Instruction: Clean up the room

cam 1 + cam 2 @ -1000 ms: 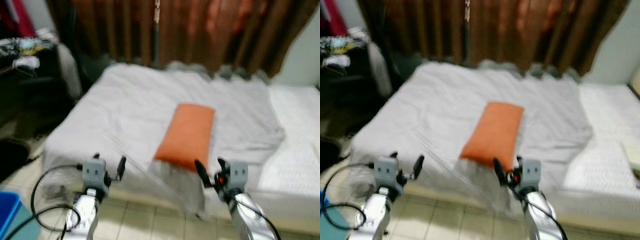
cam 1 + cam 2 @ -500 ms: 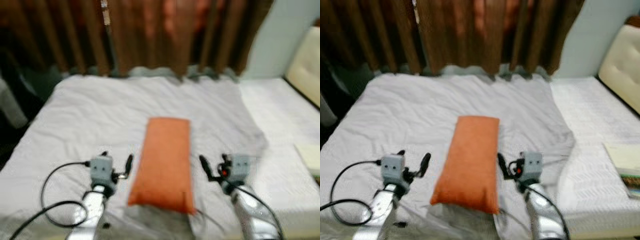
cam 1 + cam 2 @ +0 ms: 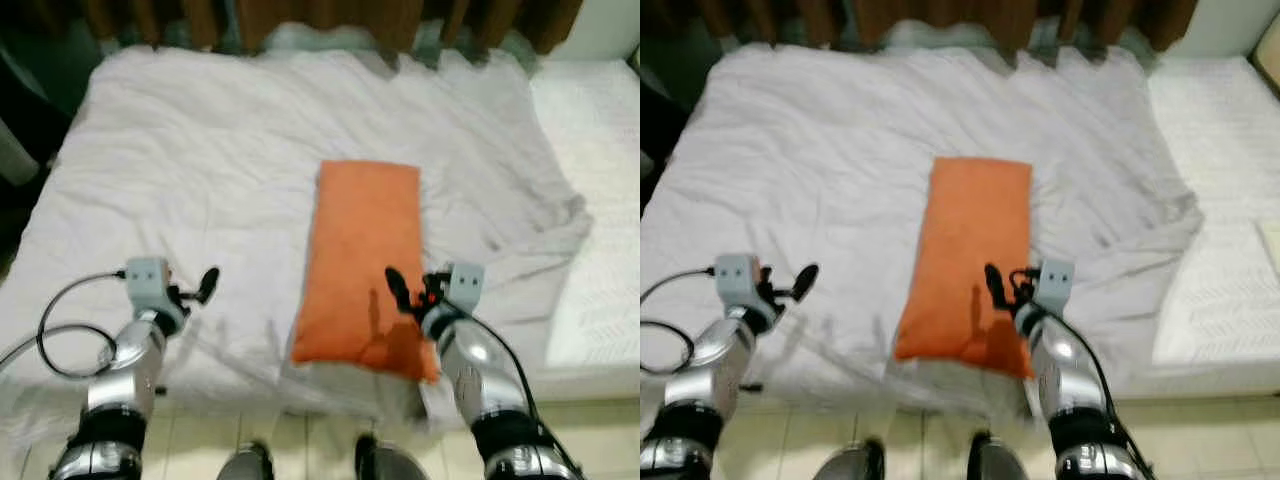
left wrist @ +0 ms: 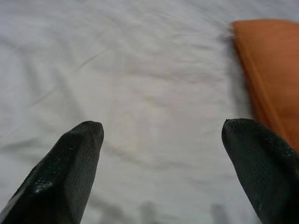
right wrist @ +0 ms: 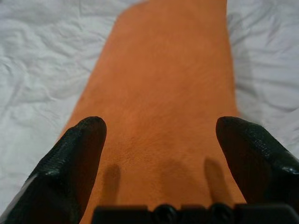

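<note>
Two grippers hang low over the bed's near edge, jaws wide and empty: the right gripper (image 5: 159, 140) above the near end of the orange pillow (image 3: 365, 255), the left gripper (image 4: 163, 154) over bare white sheet (image 3: 200, 170). Nothing is lifted yet; tidying seems barely begun. Since half a second ago, the view has tilted down and the curtains have mostly left frame.

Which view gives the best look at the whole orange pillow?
The left eye view: the orange pillow lies whole on the white sheet. The right eye view shows much the same. The right wrist view shows its near end close up; the left wrist view catches one edge.
</note>
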Controlling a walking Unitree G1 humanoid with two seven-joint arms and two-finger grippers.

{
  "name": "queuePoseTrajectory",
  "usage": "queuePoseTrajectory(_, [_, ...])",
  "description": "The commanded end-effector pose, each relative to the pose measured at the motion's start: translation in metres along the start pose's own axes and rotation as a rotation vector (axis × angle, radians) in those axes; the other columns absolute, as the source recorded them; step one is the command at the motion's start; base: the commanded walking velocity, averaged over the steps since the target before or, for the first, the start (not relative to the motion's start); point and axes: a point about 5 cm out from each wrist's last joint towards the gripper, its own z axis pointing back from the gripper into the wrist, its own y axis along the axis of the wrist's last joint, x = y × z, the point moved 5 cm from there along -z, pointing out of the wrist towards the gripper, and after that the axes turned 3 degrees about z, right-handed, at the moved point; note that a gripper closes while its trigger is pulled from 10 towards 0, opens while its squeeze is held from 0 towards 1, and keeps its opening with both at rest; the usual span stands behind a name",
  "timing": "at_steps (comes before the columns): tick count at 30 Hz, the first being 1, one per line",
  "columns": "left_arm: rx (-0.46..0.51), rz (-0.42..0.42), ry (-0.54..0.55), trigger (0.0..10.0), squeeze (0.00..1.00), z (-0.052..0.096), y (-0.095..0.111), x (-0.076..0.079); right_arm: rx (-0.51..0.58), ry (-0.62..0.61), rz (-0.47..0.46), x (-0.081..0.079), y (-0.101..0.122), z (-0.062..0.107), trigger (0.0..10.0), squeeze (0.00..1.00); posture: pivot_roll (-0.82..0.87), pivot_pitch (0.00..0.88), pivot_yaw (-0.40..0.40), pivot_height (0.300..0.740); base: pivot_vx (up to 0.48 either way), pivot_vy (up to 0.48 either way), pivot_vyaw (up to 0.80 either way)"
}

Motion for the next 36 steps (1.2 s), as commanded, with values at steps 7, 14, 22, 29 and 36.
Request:
queuePoseTrajectory(7, [0.074, -0.025, -0.137, 10.0, 0.00, -0.025, 0.031, 0.041, 0.172, -0.178, 0.141, 0.042, 0.049, 0.002, 10.0, 0.00, -0.06, 0.645, -0.020, 0.740, 0.000, 0.000, 0.00])
queuePoseTrajectory(14, [0.222, -0.309, -0.223, 10.0, 0.00, 0.009, 0.043, 0.062, 0.305, -0.214, 0.347, 0.053, 0.068, 0.054, 10.0, 0.00, -0.05, 0.536, -0.011, 0.740, 0.000, 0.000, 0.00])
queuePoseTrajectory(22, [0.228, -0.278, -0.207, 10.0, 0.00, 0.057, 0.012, 0.082, 0.190, -0.195, 0.280, 0.034, 0.021, 0.130, 10.0, 0.00, -0.05, 0.234, -0.012, 0.740, 0.000, 0.000, 0.00])
queuePoseTrajectory(29, [0.150, -0.168, -0.189, 10.0, 0.00, 0.061, -0.022, 0.097, 0.116, -0.222, 0.198, 0.043, -0.005, 0.129, 10.0, 0.00, -0.05, 0.042, 0.015, 0.740, 0.000, 0.000, 0.00])
queuePoseTrajectory(36, [0.062, -0.179, -0.175, 10.0, 0.00, 0.049, -0.047, 0.098, 0.062, -0.153, 0.255, 0.034, -0.017, 0.105, 10.0, 0.00, -0.08, 0.000, 0.048, 0.740, 0.000, 0.000, -0.23])
